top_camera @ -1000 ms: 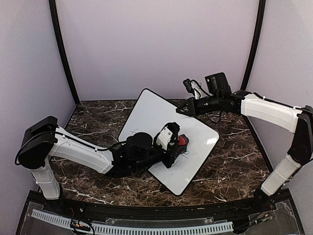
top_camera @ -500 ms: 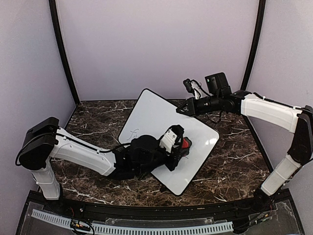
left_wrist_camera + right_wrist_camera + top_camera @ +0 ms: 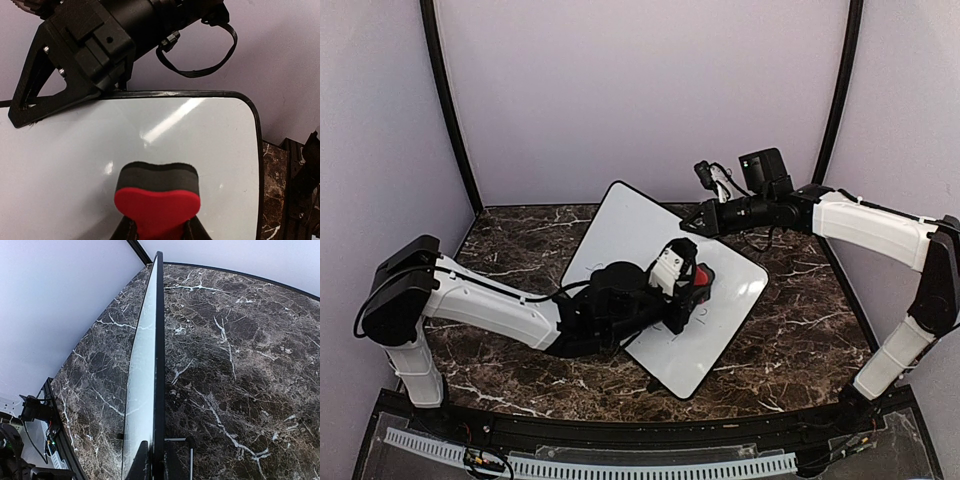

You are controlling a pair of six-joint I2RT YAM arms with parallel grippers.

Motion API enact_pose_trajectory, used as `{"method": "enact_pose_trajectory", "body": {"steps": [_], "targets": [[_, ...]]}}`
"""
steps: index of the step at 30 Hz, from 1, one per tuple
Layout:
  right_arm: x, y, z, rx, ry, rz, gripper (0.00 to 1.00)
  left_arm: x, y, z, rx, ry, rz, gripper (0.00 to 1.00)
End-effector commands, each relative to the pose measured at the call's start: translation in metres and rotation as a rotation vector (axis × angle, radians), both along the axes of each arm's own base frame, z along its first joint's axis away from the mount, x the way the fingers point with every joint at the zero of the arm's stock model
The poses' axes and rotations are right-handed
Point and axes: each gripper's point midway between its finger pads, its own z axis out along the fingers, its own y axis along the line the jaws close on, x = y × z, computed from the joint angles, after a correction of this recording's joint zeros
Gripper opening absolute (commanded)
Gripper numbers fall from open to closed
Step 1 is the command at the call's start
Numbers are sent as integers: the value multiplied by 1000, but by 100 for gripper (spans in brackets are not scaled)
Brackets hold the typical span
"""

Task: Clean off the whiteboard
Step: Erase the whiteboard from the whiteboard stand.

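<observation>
On the marble table (image 3: 800, 320), right claw (image 3: 690, 223) clamps the whiteboard (image 3: 630, 235); left claw (image 3: 691, 292) holds eraser (image 3: 157, 200) against it.

Left arm (image 3: 490, 305) low, left pincer (image 3: 692, 285) clamping eraser (image 3: 157, 200); right arm (image 3: 870, 225) extended, right pincer (image 3: 690, 224) seemingly pinching whiteboard (image 3: 630, 235).

The large white rectangular board (image 3: 630, 235), thin black rim, rounded corners, is held steeply tilted, corner-on before me, over the dark marble tabletop (image 3: 810, 320).

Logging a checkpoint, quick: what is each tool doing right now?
Left tool: closed, holding the red eraser.
Right tool: closed on the edge of the whiteboard.
</observation>
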Motion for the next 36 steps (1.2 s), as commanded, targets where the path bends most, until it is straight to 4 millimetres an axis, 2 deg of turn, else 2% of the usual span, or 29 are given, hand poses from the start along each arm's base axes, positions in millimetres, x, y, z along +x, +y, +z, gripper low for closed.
{"method": "enact_pose_trajectory", "body": {"steps": [1, 5, 10, 14, 18, 20, 23, 25, 31, 36], "targets": [[-28, 20, -39, -85, -4, 141, 0, -8, 31, -84, 246, 106, 41, 0], [-28, 20, -40, -85, -2, 142, 0, -19, 39, -98, 279, 121, 37, 0], [-27, 19, -40, -87, -1, 139, 0, -21, 37, -96, 273, 116, 22, 0], [-27, 20, -41, -86, -1, 140, 0, -16, 24, -76, 245, 72, 17, 0], [-27, 19, -40, -85, -1, 140, 0, -4, 7, -39, 191, 7, 35, 0], [-27, 19, -40, -84, -3, 140, 0, 1, 3, -28, 184, -16, 47, 0], [-27, 19, -41, -86, -1, 140, 0, 2, 2, -25, 182, -15, 45, 0], [-27, 19, -40, -86, -2, 140, 0, -3, 4, -35, 200, 17, 25, 0], [-26, 19, -41, -86, 0, 139, 0, -33, 19, -83, 308, 104, -33, 0], [-26, 19, -43, -90, 3, 138, 0, -46, 33, -106, 351, 149, -41, 0]]}}
